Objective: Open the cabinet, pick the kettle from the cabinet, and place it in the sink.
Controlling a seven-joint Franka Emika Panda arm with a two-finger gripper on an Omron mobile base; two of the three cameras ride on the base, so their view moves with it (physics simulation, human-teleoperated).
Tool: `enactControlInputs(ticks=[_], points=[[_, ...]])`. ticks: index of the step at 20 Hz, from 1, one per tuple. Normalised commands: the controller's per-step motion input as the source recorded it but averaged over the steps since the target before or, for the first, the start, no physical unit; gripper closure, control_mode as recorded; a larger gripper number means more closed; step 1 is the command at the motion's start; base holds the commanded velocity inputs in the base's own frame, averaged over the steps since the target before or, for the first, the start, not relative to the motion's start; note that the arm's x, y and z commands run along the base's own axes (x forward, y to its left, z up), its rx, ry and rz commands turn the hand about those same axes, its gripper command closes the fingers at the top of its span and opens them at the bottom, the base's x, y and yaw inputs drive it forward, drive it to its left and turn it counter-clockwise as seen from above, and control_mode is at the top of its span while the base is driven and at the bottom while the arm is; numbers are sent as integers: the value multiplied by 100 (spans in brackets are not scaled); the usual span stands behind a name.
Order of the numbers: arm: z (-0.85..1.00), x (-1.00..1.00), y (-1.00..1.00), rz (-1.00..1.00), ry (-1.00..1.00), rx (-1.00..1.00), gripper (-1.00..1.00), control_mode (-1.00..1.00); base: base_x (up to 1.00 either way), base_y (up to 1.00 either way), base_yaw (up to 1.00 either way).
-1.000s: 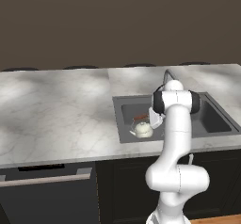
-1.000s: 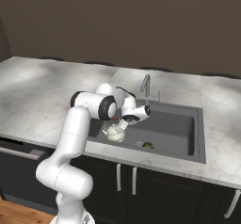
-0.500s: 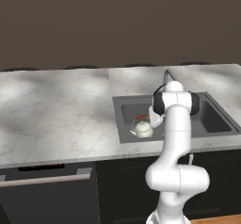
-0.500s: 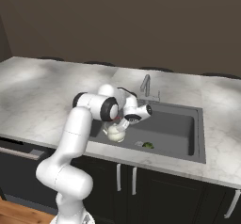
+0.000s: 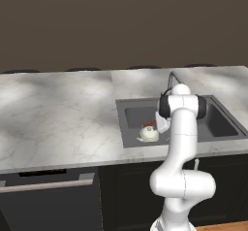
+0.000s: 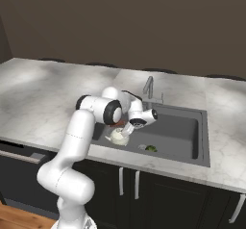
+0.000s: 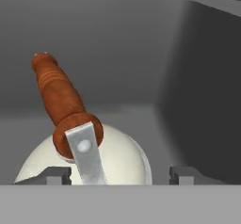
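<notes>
**Kettle Release in Sink**

The squat cream-white kettle (image 7: 84,159) with reddish-brown wooden handle bar sits on the floor of the dark grey sink (image 5: 220,123), left end. The gripper (image 7: 115,175) stands wide apart, holding nothing. Placement appears complete; next, lift clear without snagging the handle.

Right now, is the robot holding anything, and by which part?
Nothing. The gripper is open, its fingertips either side of the kettle, which sits in the sink.
</notes>
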Motion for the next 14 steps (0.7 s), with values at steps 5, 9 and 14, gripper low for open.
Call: enactControlInputs(ticks=[5,9,14], points=[[-5,-7,-2,0,0,0,-100,-100,0,0,0],[-4,0,-12,0,0,-1,-100,-100,0,0,0],[0,0,-20,-1,0,-5,-100,-100,0,0,0]])
